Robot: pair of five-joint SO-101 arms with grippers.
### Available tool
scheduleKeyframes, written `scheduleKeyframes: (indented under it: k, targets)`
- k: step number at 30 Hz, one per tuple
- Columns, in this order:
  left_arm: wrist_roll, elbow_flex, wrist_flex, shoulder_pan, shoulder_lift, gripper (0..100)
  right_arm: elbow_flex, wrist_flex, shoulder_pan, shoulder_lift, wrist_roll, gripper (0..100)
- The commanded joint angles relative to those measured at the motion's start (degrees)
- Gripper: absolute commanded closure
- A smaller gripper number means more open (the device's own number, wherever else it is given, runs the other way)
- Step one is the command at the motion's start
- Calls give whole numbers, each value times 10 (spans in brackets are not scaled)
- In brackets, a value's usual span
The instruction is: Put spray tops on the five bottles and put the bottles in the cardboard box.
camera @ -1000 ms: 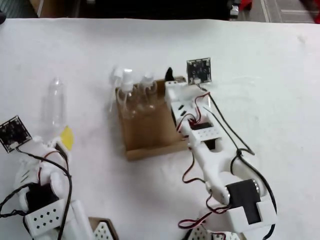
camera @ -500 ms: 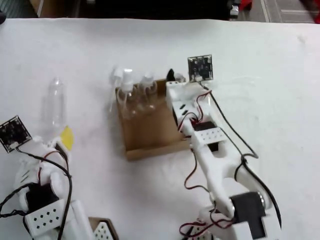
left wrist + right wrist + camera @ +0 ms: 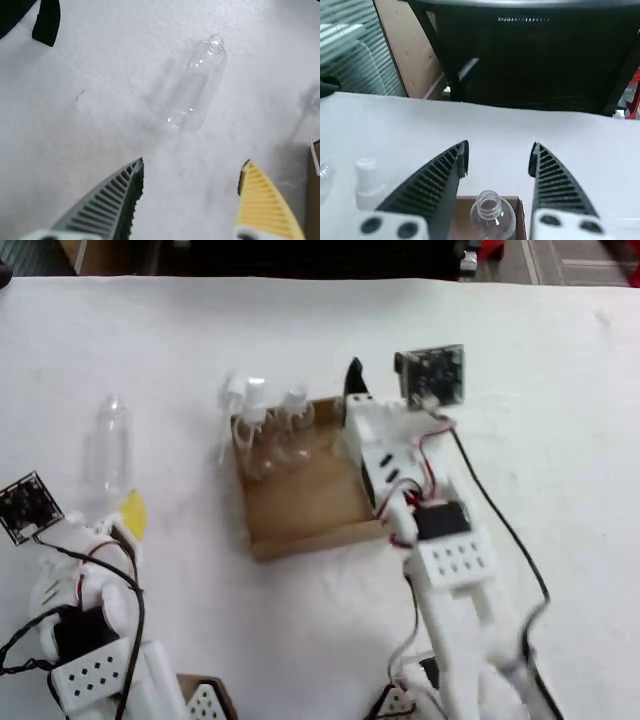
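Observation:
The cardboard box (image 3: 300, 502) lies mid-table. Bottles with white spray tops (image 3: 268, 418) stand at its far end. My right gripper (image 3: 352, 378) hovers over the box's far right corner, open; in the right wrist view the gripper (image 3: 500, 147) hangs above an uncapped clear bottle (image 3: 491, 216) standing in the box, with a white spray top (image 3: 367, 182) off to one side. A clear bottle without a top (image 3: 115, 445) lies on the table left of the box. My left gripper (image 3: 193, 162) is open just short of this bottle (image 3: 197, 85), touching nothing.
The left arm (image 3: 85, 640) sits at the near left, the right arm (image 3: 450, 560) runs along the box's right side. A white cloth (image 3: 540, 390) covers the table. A dark chair (image 3: 530, 55) stands beyond the far edge.
The right arm has shifted a little to the right, and its gripper has risen slightly at the box's far right corner. The left arm and the lying bottle have not moved.

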Motion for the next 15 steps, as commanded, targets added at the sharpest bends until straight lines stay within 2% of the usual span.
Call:
scheduleKeyframes:
  k: [1, 4, 9, 13, 15]
  targets:
    - [-43, -11, -14, 8, -11, 710, -28, 101, 0, -148, 6, 824]
    - [-70, -33, -2, 36, -9, 750, -28, 184, 23, -239, 6, 824]
    - [-137, -66, 30, 131, -7, 806, 2, 316, 66, -341, 5, 824]
    - [-162, -146, 93, 147, -7, 807, 78, 316, 130, -385, 7, 824]
    - [-187, -205, 137, 147, -7, 808, 117, 309, 162, -399, 34, 824]
